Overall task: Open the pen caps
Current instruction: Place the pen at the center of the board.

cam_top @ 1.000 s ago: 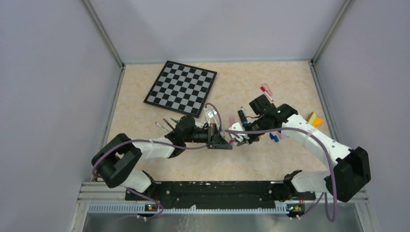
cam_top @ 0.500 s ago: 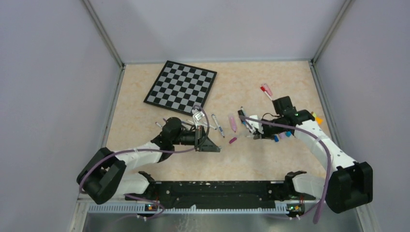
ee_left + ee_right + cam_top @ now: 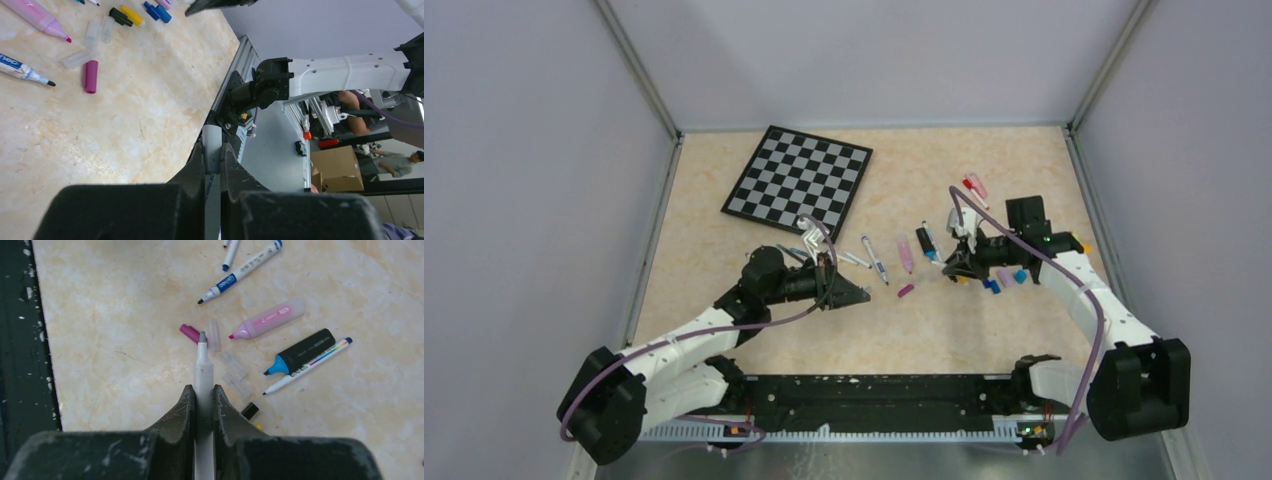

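Observation:
My left gripper [image 3: 212, 148] is shut on a grey pen cap [image 3: 211, 134]; in the top view it [image 3: 856, 294] hovers left of centre. My right gripper [image 3: 203, 389] is shut on a white marker [image 3: 203, 362] whose bare grey tip points at the table; in the top view it [image 3: 952, 267] is right of centre. The two grippers are well apart. Between them lie a purple cap [image 3: 189, 332], clear caps [image 3: 214, 335], a pink highlighter [image 3: 267, 319], a black highlighter [image 3: 302, 351] and a blue-and-white marker [image 3: 242, 270], all uncapped.
The chessboard [image 3: 799, 180] lies at the back left. More pens [image 3: 874, 262] lie beside my left wrist. Blue, yellow and black caps [image 3: 145, 11] sit under the right arm. A red-capped pen [image 3: 972, 185] lies at the back right. The black rail [image 3: 864, 395] bounds the near edge.
The grippers were together at the centre; they have pulled apart, the left going left with the grey cap, the right going right with the marker.

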